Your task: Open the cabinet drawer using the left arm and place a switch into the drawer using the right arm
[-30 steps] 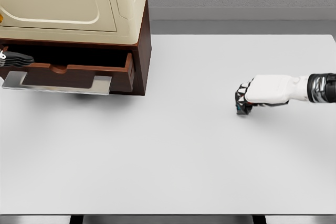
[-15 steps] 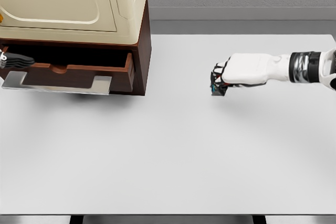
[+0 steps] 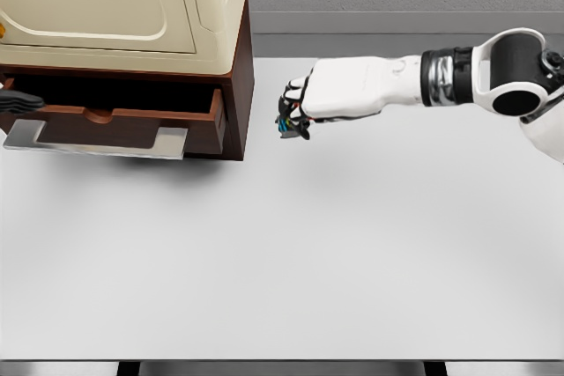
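Right hand [image 3: 298, 116]: gripping the switch [image 3: 289, 127], fingers curled, hovering above the table [image 3: 352, 244].
Drawer [image 3: 115, 125]: standing open.
Remaining: carrying it over, releasing inside.

drawer [image 3: 115, 125] open, right hand [image 3: 304, 107] w/ switch [image 3: 287, 127]

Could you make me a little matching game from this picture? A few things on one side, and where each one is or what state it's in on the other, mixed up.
Things:
1. drawer
2. switch
3. right hand
4. left hand

Places or states:
A. at the picture's left edge, by the drawer's front
B. pulled out of the cabinet
C. held in the fingers, above the table
D. curled shut, just right of the cabinet

Pairs: 1-B, 2-C, 3-D, 4-A
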